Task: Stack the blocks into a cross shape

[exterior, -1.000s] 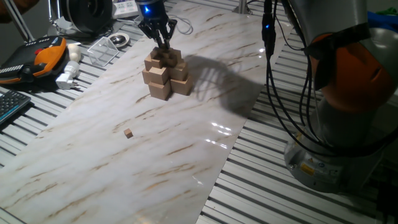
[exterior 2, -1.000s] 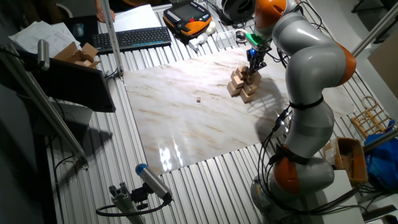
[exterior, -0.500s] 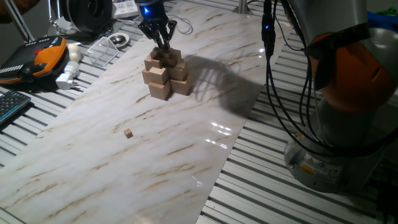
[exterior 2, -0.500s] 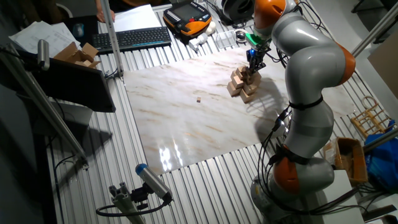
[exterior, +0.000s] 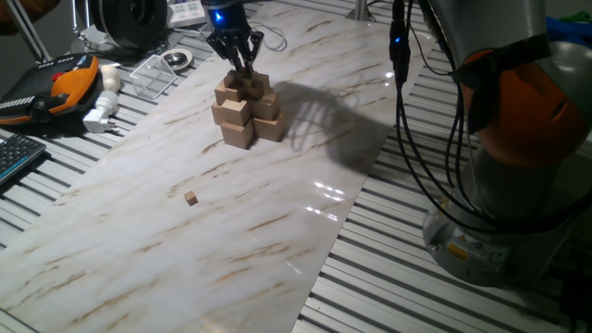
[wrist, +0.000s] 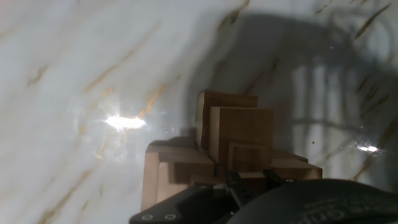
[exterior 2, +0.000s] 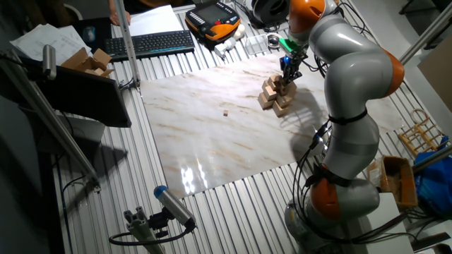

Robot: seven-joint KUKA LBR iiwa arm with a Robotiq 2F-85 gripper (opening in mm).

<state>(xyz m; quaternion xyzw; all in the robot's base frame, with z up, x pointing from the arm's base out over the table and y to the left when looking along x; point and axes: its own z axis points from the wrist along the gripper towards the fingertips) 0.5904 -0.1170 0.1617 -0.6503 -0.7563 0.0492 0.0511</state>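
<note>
Gripper [exterior: 245,68] at top of cross shape [exterior: 244,109], far end of worktop [exterior: 305,176]; jaws near-closed, grasp cannot tell. Loose block [exterior: 191,198] alone mid-worktop, well apart. Judged light, rigid, smooth wood; pinch opposite flat faces, centred. Stack tips easily.

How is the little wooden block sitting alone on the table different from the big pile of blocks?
The lone block is one tiny cube; the pile is many cubes stacked in tiers. The lone block lies flat on the marble sheet, away from the gripper; the pile has the gripper at its top. Both are plain light-tan wood.
</note>
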